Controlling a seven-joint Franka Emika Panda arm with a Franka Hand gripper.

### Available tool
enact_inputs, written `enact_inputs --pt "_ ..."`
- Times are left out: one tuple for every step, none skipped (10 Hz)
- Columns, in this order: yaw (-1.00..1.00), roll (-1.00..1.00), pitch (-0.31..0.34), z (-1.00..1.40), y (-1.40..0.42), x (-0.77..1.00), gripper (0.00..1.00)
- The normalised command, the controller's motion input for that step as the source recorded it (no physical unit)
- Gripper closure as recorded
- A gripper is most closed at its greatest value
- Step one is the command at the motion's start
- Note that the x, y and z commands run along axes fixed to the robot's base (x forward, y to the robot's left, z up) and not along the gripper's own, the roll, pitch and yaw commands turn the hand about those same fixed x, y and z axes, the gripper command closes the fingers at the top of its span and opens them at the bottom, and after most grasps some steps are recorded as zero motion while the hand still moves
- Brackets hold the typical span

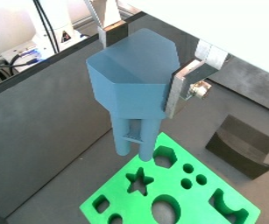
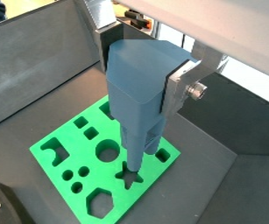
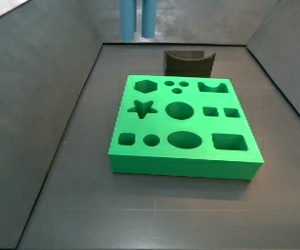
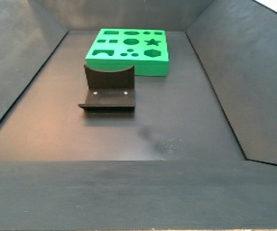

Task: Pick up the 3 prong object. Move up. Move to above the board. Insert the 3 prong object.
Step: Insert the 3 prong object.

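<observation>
The gripper holds the 3 prong object by its blocky head, high above the floor of the dark bin. In both wrist views one silver finger presses flat against the side of the head; the opposite finger also shows, at the other side of the head. The object hangs upright with its legs pointing down, well clear of the board below.

In a wrist view the legs' tips line up visually with the star cutout near one edge of the board, but how far above it they are cannot be told. In a side view only the lower ends of the legs show at the top of the frame, beyond the far edge of the board. The gripper itself is out of sight in both side views.

The board lies flat on the floor near one end wall of the bin. The fixture stands on the floor just beside the board's edge, also seen as a dark block in a wrist view.
</observation>
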Motion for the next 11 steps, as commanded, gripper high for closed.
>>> enact_inputs --pt "0.0 0.0 0.0 -0.01 -0.04 0.0 1.0" --pt "0.07 0.0 0.0 0.0 0.0 0.03 1.0" --pt "0.56 0.06 0.009 -0.05 -0.02 0.31 1.0" --pt "0.9 -0.01 -0.043 -0.23 0.0 0.23 1.0" --pt "0.92 -0.02 -0.053 -0.25 0.0 0.19 1.0" --pt "0.92 -0.04 -0.061 -0.28 0.0 0.19 1.0" --pt "0.9 -0.03 -0.057 -0.27 0.0 0.21 1.0" --pt "0.84 0.0 -0.04 -0.24 0.0 0.27 1.0" --pt "0.66 0.0 -0.003 -0.2 0.05 0.48 1.0" --pt "0.52 0.05 0.0 -0.13 0.14 0.62 1.0" --pt "0.44 0.08 0.0 -0.12 0.24 0.63 1.0"
